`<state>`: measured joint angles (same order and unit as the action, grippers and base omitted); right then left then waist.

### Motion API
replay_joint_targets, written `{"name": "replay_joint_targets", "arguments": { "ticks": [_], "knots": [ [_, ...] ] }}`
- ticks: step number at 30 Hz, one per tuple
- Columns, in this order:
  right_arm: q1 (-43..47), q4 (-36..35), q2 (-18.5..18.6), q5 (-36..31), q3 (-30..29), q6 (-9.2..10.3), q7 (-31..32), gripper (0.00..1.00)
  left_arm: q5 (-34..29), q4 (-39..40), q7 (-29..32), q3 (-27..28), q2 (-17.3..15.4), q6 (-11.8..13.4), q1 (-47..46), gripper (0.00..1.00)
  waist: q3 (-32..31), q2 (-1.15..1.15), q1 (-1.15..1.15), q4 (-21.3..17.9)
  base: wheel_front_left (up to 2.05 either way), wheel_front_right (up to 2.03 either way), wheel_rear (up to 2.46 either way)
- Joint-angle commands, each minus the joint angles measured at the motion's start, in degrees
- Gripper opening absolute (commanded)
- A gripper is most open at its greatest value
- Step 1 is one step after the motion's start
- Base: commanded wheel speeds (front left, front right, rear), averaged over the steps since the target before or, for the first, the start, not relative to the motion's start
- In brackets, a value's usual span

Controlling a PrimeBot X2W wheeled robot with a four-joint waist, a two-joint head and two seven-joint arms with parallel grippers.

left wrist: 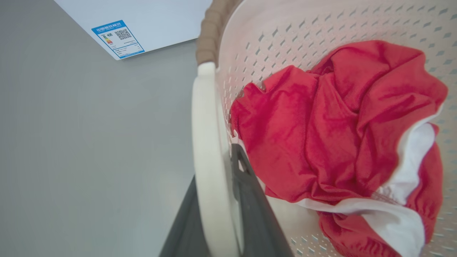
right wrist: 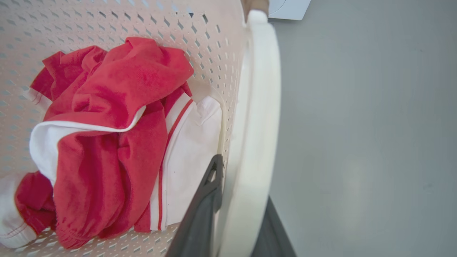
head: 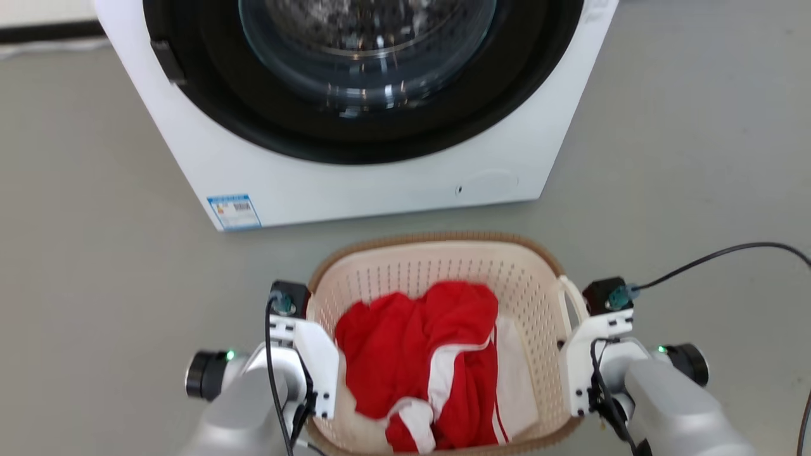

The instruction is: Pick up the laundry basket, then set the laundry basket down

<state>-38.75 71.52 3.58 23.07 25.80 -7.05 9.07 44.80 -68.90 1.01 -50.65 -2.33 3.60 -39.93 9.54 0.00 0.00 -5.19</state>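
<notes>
Head view: laundry basket (head: pixel 443 269) held from both sides

It lies just in front of the washer (head: pixel 380 183), with red and white clothes (head: pixel 412 342) inside. The left gripper (left wrist: pixel 214 171) and right gripper (right wrist: pixel 242 178) each clamp a white side handle (left wrist: pixel 207 142), one finger inside and one outside, for a level lift. Whether it is clear of the floor (head: pixel 95 253) is uncertain.

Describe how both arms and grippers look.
Both forearms are silver-grey with white angular wrist housings, black round side caps lit by green LEDs, and black camera blocks with teal connectors and black cables. The left gripper and right gripper have long, flat dark grey fingers.
</notes>
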Motion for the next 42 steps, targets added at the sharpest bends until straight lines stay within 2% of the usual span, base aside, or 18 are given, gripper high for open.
{"name": "replay_joint_targets", "arguments": {
  "ticks": [1, 9, 18, 42],
  "knots": [
    [0.3, -1.6, -0.7, 0.2, 1.8, -0.44, 0.4, 0.0, 0.1, 1.6, 0.0, -0.1, -0.5, -1.1, 0.0, 0.0, -2.5, 0.0, 0.0, -0.6, 0.0, 0.0, 0.0],
    [2.6, -1.1, -0.7, 2.7, 4.4, -0.44, 2.4, 0.0, 2.9, 2.7, 2.2, -2.8, -0.5, -1.2, 4.0, 0.0, -7.9, 0.0, 0.0, 0.1, 0.0, 0.0, 0.0],
    [4.1, -3.1, -0.7, 6.2, 8.0, -0.44, 5.5, 0.0, 4.9, 3.0, 2.3, -4.9, -0.5, -1.2, 5.7, 0.0, -10.3, 0.0, 0.0, -0.1, 0.0, 0.0, 0.0],
    [4.0, -4.7, -0.7, 12.3, 14.2, -0.44, 6.8, 0.0, 8.9, 2.2, 1.4, -8.7, -0.5, -1.2, 4.4, 0.0, -11.1, 0.0, 0.0, -1.3, 0.0, 0.0, 0.0]
  ]
}}
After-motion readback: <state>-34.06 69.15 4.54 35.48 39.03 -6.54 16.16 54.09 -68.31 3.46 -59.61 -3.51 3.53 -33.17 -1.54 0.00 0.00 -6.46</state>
